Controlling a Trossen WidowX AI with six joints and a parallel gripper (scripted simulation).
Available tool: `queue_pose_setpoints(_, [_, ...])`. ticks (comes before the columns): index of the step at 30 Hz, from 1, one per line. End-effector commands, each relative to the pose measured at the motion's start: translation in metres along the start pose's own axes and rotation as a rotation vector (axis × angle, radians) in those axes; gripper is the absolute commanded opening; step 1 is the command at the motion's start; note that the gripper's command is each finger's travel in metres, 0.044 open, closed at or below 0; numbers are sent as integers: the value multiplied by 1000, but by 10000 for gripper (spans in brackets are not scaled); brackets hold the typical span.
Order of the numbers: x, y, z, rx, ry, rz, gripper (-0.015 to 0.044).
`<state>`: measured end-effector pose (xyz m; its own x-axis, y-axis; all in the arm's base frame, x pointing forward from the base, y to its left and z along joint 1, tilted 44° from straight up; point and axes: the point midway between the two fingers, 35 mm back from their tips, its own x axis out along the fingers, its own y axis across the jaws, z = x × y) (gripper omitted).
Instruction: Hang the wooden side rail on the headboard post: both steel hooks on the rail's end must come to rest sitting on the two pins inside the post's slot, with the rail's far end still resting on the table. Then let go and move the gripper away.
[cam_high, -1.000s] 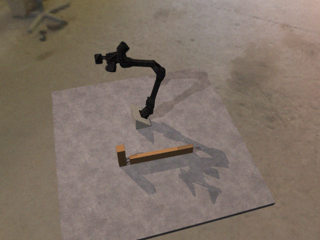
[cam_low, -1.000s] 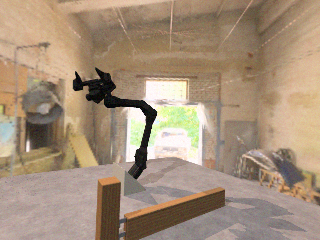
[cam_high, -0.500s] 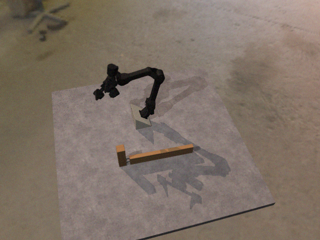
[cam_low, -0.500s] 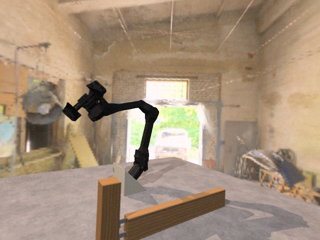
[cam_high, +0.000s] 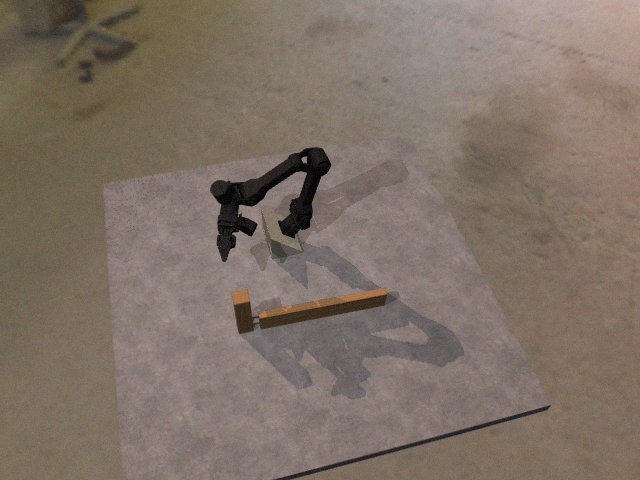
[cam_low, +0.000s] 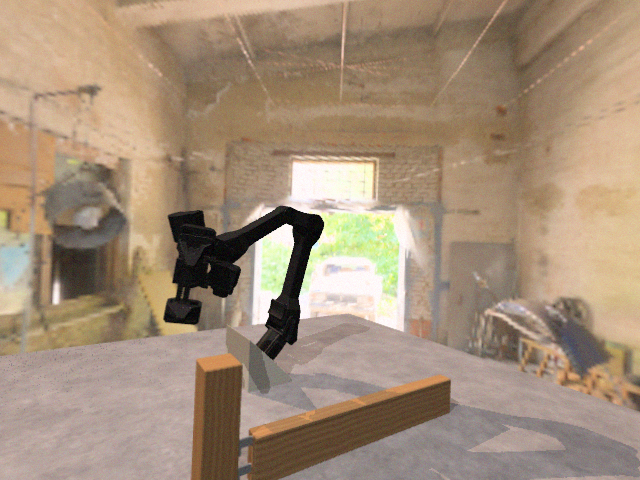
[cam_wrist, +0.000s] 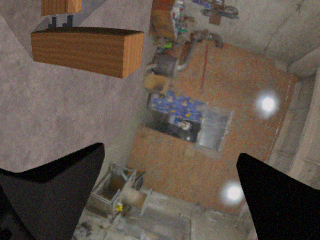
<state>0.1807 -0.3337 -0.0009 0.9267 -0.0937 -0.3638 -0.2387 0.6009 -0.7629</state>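
Observation:
The wooden headboard post (cam_high: 240, 310) (cam_low: 217, 418) stands upright on the grey table (cam_high: 170, 403) (cam_low: 77, 413). The wooden side rail (cam_high: 323, 307) (cam_low: 346, 423) (cam_wrist: 87, 50) lies on edge to its right, its far end on the table. Two steel hooks (cam_high: 254, 320) (cam_low: 244, 454) (cam_wrist: 60, 22) span the small gap between the rail's end and the post. My gripper (cam_high: 225, 253) (cam_low: 181, 310) (cam_wrist: 174, 156) is open and empty. It points forward, hanging above the table behind the post and well apart from the rail.
The arm's base stands on a pale wedge-shaped block (cam_high: 279, 237) (cam_low: 253, 361) behind the rail. The table's front edge (cam_high: 413, 444) is far from the parts. Dark shadows of the arm fall over the table around the rail.

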Motion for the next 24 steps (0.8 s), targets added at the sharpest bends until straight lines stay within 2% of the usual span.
queue_pose_setpoints(1, [18, 34, 25, 132, -55, 90, 440])
queue_pose_setpoints(9, [38, 103, 83, 380, -151, 302, 440])
queue_pose_setpoints(24, [39, 104, 85, 386, -153, 307, 440])
